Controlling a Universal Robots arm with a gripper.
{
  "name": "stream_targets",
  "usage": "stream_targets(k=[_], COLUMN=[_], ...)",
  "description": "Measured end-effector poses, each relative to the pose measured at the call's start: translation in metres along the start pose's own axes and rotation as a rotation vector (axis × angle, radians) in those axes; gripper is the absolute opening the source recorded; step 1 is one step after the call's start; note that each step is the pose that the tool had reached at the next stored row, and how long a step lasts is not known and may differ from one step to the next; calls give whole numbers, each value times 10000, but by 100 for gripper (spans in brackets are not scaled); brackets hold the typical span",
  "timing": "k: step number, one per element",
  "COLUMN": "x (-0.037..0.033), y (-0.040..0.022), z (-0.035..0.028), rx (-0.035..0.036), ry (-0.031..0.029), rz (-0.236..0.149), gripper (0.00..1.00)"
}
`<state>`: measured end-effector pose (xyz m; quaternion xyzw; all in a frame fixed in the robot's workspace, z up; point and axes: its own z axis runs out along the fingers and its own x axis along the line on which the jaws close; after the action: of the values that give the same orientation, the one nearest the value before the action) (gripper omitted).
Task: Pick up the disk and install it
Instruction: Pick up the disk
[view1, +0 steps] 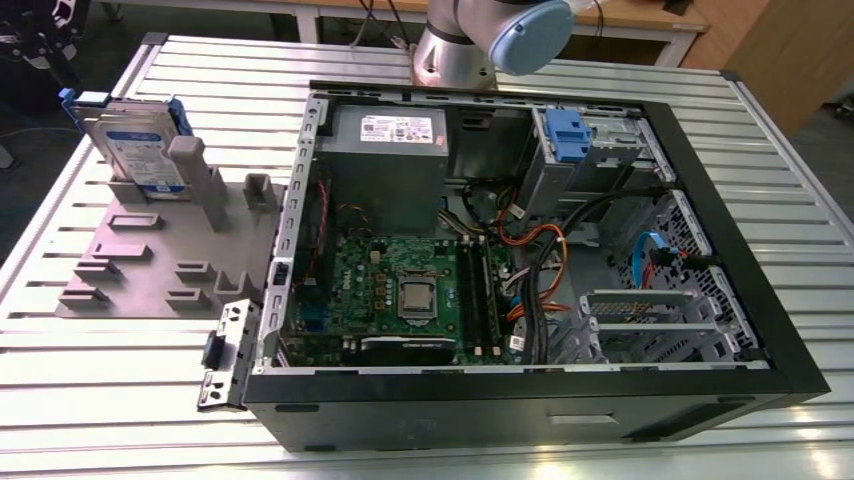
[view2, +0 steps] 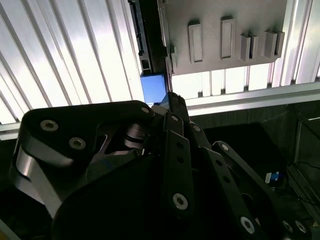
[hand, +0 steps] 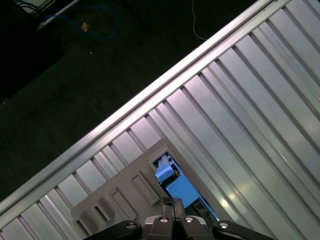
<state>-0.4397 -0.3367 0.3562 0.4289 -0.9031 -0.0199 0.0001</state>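
Disk parked in its rack, gripper closed just above it

The disk (view1: 134, 150) stands on edge in a slot of the grey holder (view1: 147, 250) on the slatted table (view1: 134, 400). It sits at the exterior view's left of the open PC case (view1: 790, 350), well apart from the bare metal drive cage (view1: 654, 320) inside. My guess is it's stood upright like that so the blue carrier edge sticks up clear for a pinch from above, and the case lies on its side with the panel off so the bays can be reached. In the first wrist view the gripper (hand: 172, 202) has its fingertips pressed together with nothing between them, hanging near the disk's blue end (hand: 180, 190). I can't tell if they touch, so the pick isn't made yet.
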Motion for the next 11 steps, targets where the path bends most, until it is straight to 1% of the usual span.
stream_targets(k=[11], x=[0], y=[0], z=[0], rx=[-5], ry=[10], rz=[-282], gripper=[11])
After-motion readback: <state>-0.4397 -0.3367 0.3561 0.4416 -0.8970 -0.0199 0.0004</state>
